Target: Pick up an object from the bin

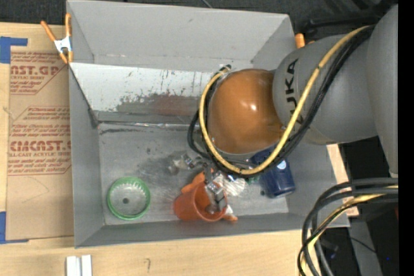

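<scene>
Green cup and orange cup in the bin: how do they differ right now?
The green cup is see-through green; the orange cup is solid orange. The green cup sits alone near the bin's lower-left corner; the orange cup is right at the gripper, mid-front. The green cup opens straight up; the orange cup looks tipped. Both are small round cups.

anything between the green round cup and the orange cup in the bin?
Nothing. In the camera view, the grey metal bin floor is bare between the green translucent round cup and the orange plastic cup.
</scene>
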### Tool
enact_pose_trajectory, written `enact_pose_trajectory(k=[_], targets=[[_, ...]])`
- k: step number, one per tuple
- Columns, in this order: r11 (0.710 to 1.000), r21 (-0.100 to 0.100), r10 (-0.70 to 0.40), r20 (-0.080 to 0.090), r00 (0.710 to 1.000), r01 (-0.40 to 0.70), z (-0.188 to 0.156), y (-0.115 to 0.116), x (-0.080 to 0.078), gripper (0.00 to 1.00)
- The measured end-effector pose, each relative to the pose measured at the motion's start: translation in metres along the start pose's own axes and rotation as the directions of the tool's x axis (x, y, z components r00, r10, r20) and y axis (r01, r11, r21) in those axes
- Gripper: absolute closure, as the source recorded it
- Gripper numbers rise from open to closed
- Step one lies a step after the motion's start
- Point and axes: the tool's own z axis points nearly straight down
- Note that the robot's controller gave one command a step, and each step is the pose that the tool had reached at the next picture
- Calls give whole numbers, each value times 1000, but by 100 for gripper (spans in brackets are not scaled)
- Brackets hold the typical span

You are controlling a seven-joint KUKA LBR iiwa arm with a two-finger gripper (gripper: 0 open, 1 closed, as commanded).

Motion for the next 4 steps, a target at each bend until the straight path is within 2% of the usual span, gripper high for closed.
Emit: enact_pose_trajectory(k=[1,2,3,4], targets=[[990,16,-138,32,990,137,51,-36,-25,0],[923,38,-385,47,922,384,43,-6,-9,100],[923,38,-385,47,922,383,43,-6,-9,100],[922,32,-386,38,922,385,39,-6,-9,100]])
